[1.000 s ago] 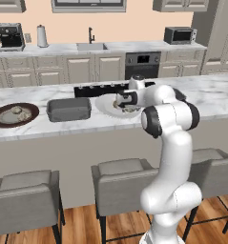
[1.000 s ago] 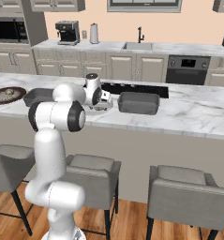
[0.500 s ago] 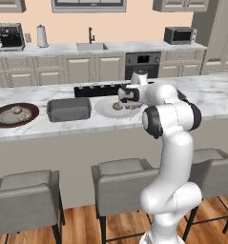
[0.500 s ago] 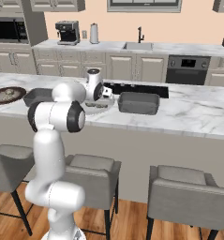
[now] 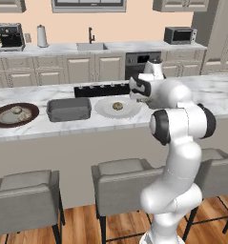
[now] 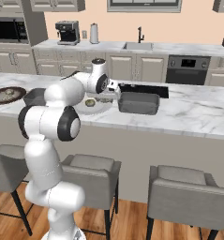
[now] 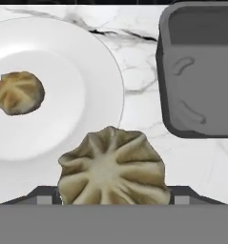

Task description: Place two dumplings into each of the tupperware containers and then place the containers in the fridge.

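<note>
In the hand view my gripper (image 7: 114, 195) is shut on a beige pleated dumpling (image 7: 113, 169), held above the edge of the white plate (image 7: 87, 86). Another dumpling (image 7: 18, 92) lies on that plate. A grey tupperware container (image 7: 201, 71) stands just beyond the plate's rim, with nothing in it that I can see. From the left base view, the gripper (image 5: 134, 90) hovers over the plate's (image 5: 103, 110) right side, and one dumpling (image 5: 117, 106) lies at the plate's middle. Two more dumplings (image 5: 19, 112) rest on the dark plate (image 5: 1, 119). A second container (image 5: 68, 109) stands left of the white plate. The fridge is out of view.
A black cooktop strip (image 5: 101, 89) runs behind the white plate. The marble island (image 6: 193, 117) stretches wide to the right of the container (image 6: 138, 102). Grey stools (image 5: 122, 183) stand below the island's front edge. The back counter holds a sink, coffee machine and microwave.
The jaws have closed on one dumpling and lifted it off the white plate. The hand has risen and drawn back a little toward the plate's edge.
</note>
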Robot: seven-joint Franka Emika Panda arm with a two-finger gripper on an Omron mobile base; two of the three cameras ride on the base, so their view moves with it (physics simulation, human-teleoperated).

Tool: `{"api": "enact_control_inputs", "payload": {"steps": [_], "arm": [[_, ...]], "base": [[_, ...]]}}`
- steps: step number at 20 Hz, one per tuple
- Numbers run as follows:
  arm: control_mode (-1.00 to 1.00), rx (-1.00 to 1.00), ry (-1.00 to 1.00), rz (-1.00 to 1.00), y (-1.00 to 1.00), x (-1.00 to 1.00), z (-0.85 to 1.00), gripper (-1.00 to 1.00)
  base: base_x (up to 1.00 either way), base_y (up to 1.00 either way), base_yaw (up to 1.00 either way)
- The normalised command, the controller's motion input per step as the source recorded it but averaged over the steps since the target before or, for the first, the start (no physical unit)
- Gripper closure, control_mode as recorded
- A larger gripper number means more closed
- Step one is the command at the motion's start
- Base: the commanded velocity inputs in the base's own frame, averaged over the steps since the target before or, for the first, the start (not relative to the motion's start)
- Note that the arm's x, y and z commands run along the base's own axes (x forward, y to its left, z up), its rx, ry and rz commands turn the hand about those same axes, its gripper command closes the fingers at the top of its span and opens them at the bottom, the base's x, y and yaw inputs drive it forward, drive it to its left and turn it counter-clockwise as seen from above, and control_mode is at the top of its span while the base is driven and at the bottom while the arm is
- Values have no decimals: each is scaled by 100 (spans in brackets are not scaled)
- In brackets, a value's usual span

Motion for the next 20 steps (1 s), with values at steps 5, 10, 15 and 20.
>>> {"api": "enact_control_inputs", "payload": {"steps": [5,10,15,20], "arm": [[-100,0,10,-2,-53,21,25,100],[-100,1,16,-1,-50,65,24,100],[-100,2,15,0,-47,41,6,100],[-100,0,7,0,-19,26,-41,100]], "base": [[0,0,0],[0,0,0],[0,0,0],[0,0,0]]}}
